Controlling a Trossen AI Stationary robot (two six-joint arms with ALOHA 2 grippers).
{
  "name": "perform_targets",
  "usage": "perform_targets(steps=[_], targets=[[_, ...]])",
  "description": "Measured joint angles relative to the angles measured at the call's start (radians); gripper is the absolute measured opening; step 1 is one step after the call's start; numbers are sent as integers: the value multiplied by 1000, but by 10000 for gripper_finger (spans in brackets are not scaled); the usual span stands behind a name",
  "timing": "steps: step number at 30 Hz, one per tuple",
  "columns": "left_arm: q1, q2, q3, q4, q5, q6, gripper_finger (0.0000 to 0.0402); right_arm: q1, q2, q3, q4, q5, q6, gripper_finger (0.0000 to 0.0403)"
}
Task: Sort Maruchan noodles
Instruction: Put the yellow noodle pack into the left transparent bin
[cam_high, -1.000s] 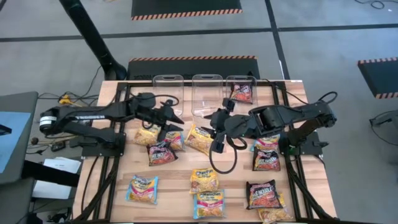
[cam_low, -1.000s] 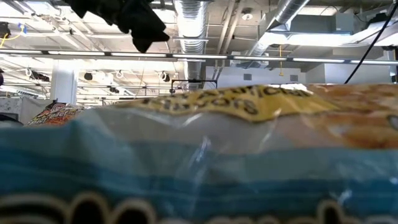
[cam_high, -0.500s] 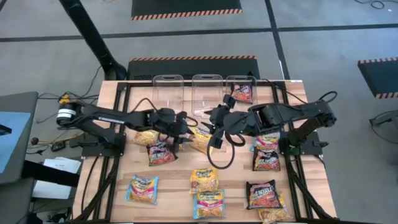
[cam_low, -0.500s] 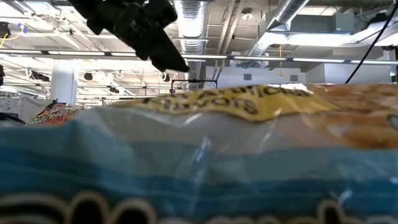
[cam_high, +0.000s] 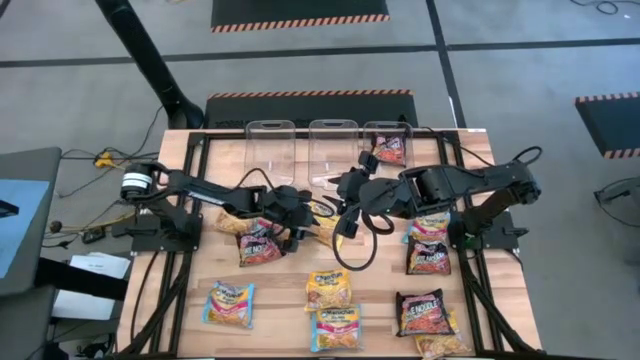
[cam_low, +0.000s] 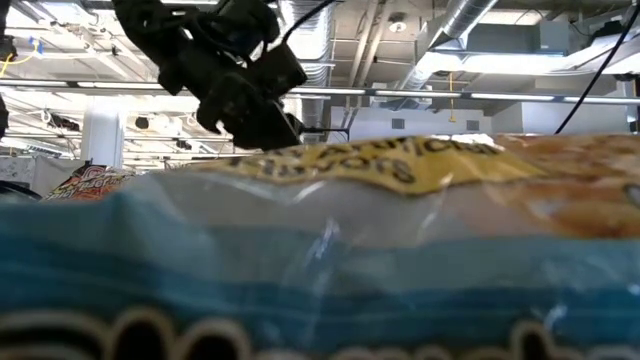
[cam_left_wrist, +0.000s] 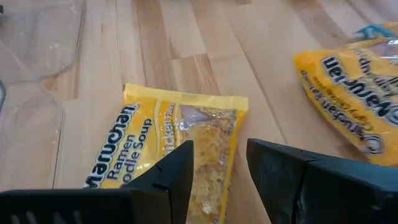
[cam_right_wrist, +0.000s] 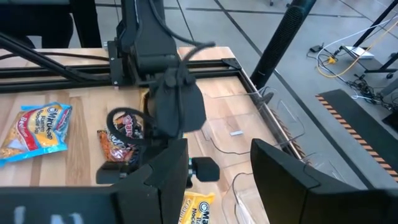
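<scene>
Ramen packets lie flat and scattered on the wooden table. There are yellow ones (cam_high: 328, 290), light blue and pink ones (cam_high: 228, 303) and maroon ones (cam_high: 420, 312); one maroon packet (cam_high: 388, 150) sits in the right-hand bin. My left gripper (cam_high: 303, 218) (cam_left_wrist: 219, 149) is open. Its fingers stand just over a yellow chicken packet (cam_left_wrist: 155, 124) (cam_high: 325, 232) in the table's middle; whether they touch it does not show. My right gripper (cam_high: 343, 208) (cam_right_wrist: 219, 149) is open too, close beside the left one, over the same packet's far end.
Three clear bins (cam_high: 270, 142) (cam_high: 333, 150) (cam_high: 385, 132) stand along the far edge. A second yellow packet (cam_left_wrist: 354, 93) lies near the left gripper. A black cable loop (cam_high: 355, 250) hangs below the right wrist. A blue packet (cam_low: 320, 280) fills the low view, the left gripper (cam_low: 262, 112) above it.
My left gripper has moved toward the table's right and near edges and come down. It went from beside the left bin to just over the yellow packet in the middle, next to the right gripper. The packets have stayed where they were.
</scene>
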Motion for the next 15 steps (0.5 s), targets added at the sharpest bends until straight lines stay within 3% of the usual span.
perform_targets(steps=[6, 15], targets=[[0, 72, 34, -1, -10, 73, 139, 0, 0, 0, -3, -2, 0, 201], [0, 129, 67, -48, -184, 97, 139, 0, 0, 0, -2, -3, 2, 201]])
